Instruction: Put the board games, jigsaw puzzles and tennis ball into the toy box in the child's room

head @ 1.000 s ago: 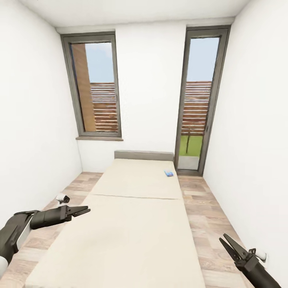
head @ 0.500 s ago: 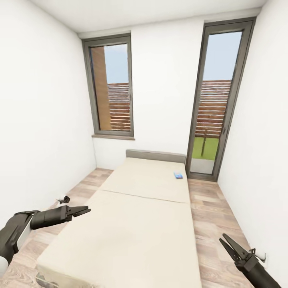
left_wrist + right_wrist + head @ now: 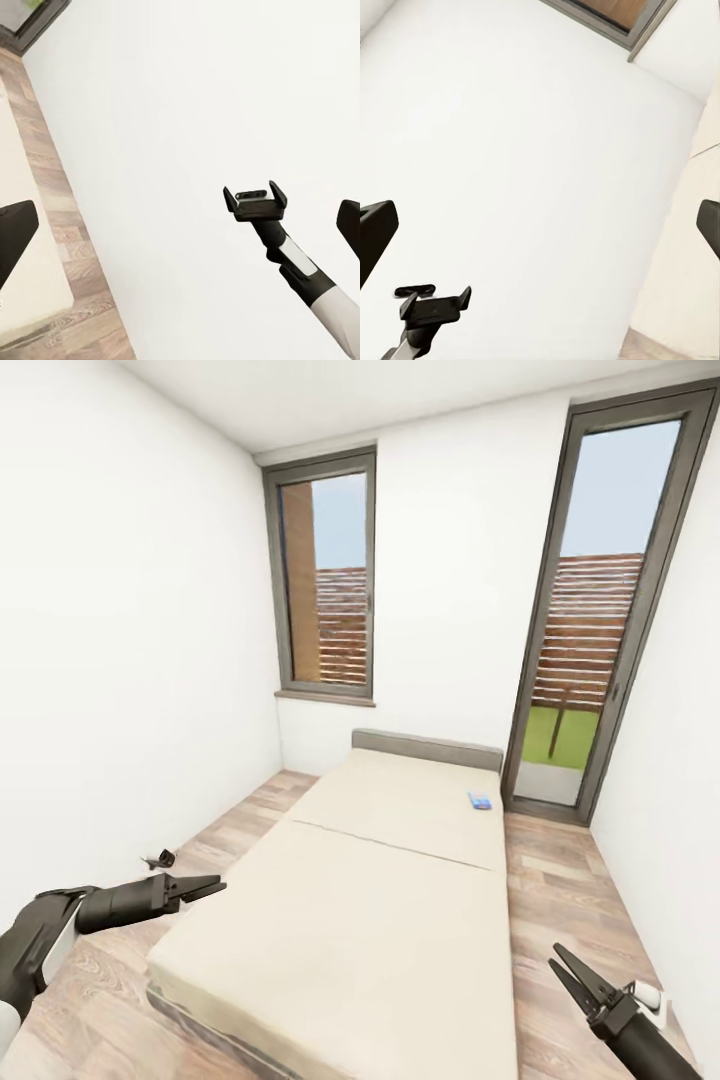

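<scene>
The bed [image 3: 380, 900] with its plain cream mattress in two sections runs away from me down the middle of the child's room. One small blue board game [image 3: 480, 800] lies on the far section near its right edge. My left gripper [image 3: 205, 887] hangs open over the floor just left of the bed's near part, holding nothing. My right gripper [image 3: 565, 966] stands open low at the right, beside the bed's near right corner, also holding nothing. In the left wrist view the right gripper [image 3: 255, 202] shows open against the white wall. The table, toy box, jigsaw puzzles and tennis ball are out of view.
White walls close in on both sides. A tall window [image 3: 330, 585] and a glass door [image 3: 600, 620] are in the far wall. Strips of wood-plank floor [image 3: 225, 835] run along each side of the bed. The small dark object [image 3: 158, 857] at the left is my left gripper's wrist camera.
The whole picture has shifted right, so the camera has swung left; the bed's near end now shows. Both grippers hold the same open pose.
</scene>
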Controlling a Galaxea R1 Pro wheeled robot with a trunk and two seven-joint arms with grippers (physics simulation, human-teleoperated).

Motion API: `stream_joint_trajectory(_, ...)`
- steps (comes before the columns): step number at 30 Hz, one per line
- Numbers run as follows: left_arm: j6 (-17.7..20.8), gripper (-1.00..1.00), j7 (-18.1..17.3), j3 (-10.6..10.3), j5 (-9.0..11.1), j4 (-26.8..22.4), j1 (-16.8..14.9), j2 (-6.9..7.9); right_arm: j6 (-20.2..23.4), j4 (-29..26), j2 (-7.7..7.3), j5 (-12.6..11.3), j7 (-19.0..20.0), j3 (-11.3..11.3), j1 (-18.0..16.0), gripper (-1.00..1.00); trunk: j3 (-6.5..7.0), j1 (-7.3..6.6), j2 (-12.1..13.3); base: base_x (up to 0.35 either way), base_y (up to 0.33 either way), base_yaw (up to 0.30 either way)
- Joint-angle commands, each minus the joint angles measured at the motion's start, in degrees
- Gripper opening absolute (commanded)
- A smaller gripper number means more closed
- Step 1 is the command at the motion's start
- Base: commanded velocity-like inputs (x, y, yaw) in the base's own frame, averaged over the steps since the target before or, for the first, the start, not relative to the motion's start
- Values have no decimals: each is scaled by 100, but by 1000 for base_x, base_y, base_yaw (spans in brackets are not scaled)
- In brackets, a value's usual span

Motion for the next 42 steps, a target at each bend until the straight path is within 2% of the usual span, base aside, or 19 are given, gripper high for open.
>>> stream_joint_trajectory(1,59,100,-21,-2,-2,2,-2,-1,39,-3,-10,-27,-12,6,0,100,-5,1,-3,-99,-79,283)
stream_joint_trajectory(4,57,100,-21,-2,-2,2,-2,-3,43,1,-40,-23,-109,79,-13,100,-17,1,-3,-64,-51,282)
stream_joint_trajectory(8,55,100,-21,-2,-2,2,-2,-5,226,-175,-53,-18,-607,367,-37,100,-35,1,-3,-22,-18,279)
stream_joint_trajectory(11,55,100,-21,-2,-2,2,-2,-2,552,-539,-59,30,-1184,665,-53,100,-50,1,-3,-7,-6,277)
stream_joint_trajectory(12,54,100,-21,-2,-2,2,-2,-2,700,-679,-66,62,-1567,787,-59,100,-55,1,-3,-3,-3,276)
stream_joint_trajectory(14,54,100,-21,-2,-2,2,-2,-5,811,-798,-71,67,-1934,871,-68,100,-65,1,-3,-3,-2,275)
stream_joint_trajectory(15,54,100,-21,-2,-2,2,-2,-8,884,-919,-72,65,-2240,940,-89,100,-70,1,-3,-1,-1,273)
stream_joint_trajectory(18,54,100,-21,-2,-5,2,-2,-39,954,-1077,-66,88,-2615,1066,-179,100,-85,1,-3,-9,-1,271)
stream_joint_trajectory(22,54,100,-21,-2,-9,2,0,-61,993,-1163,-82,118,-2795,1237,-299,100,-108,1,-3,-106,0,267)
stream_joint_trajectory(27,51,100,-21,0,-6,-3,51,-64,1060,-1200,-102,137,-2856,1297,-348,100,-138,1,-3,-118,0,255)
stream_joint_trajectory(32,49,100,-21,7,-12,-44,119,-80,1206,-1250,-306,133,-2860,1313,-350,100,-169,1,-3,-30,0,248)
stream_joint_trajectory(36,47,100,-21,11,-14,-62,138,-86,1265,-1276,-413,95,-2850,1315,-334,100,-194,1,-3,-9,0,246)
stream_joint_trajectory(42,46,100,-21,16,-5,-82,146,-112,1320,-1285,-455,52,-2828,1315,-313,100,-232,1,-3,-8,-7,246)
